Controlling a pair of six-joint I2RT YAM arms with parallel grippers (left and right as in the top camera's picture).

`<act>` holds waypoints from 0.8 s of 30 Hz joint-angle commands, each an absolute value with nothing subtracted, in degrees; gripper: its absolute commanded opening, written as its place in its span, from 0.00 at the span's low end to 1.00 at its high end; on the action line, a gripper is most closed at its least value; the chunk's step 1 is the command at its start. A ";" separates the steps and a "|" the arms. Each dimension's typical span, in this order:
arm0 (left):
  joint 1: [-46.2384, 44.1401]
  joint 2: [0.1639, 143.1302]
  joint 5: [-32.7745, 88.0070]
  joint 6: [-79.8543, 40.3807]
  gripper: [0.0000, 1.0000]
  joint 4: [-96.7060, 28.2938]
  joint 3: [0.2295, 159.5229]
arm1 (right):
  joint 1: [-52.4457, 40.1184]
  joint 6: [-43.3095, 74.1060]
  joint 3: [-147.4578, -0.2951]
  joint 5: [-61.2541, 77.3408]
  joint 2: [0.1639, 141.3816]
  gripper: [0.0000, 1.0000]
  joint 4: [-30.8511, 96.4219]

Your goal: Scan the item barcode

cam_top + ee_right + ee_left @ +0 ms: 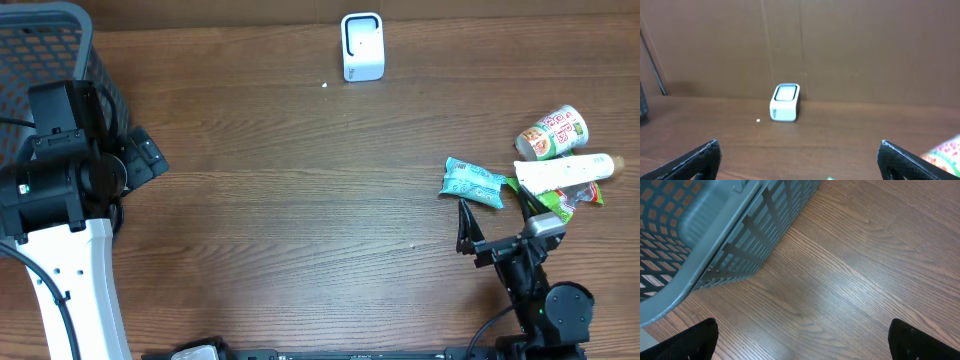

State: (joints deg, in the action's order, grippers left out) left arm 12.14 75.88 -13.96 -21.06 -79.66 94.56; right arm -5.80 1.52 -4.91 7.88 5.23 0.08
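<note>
White scanner (362, 46) stands far back; blue packet (472, 183) lies flat at right.

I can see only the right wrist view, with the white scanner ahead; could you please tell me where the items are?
Observer: A teal snack packet lies just in front of the right gripper.
Operator: Anything beside it?
Observer: To its right, a noodle cup on its side, a white tube and a green packet.
Operator: And the left arm?
Observer: The left gripper hangs open beside a mesh basket.
</note>
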 commanded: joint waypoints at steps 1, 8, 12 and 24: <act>12.32 75.66 -13.91 -21.89 1.00 -79.46 94.67 | -6.39 1.98 -1.58 7.33 1.76 1.00 0.47; 12.32 75.66 -13.93 -21.89 1.00 -79.46 94.67 | -6.42 1.96 -0.45 7.31 0.14 1.00 4.23; 12.32 75.66 -13.91 -21.89 1.00 -79.48 94.67 | -6.42 3.46 -0.45 7.60 0.16 1.00 4.19; 12.32 75.66 -13.91 -21.87 1.00 -79.46 94.67 | -6.42 3.44 -0.45 7.53 0.16 1.00 4.16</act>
State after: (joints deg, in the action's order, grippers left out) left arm 12.14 75.88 -13.96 -21.06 -79.64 94.56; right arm -6.04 3.01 -1.06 7.90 0.84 4.32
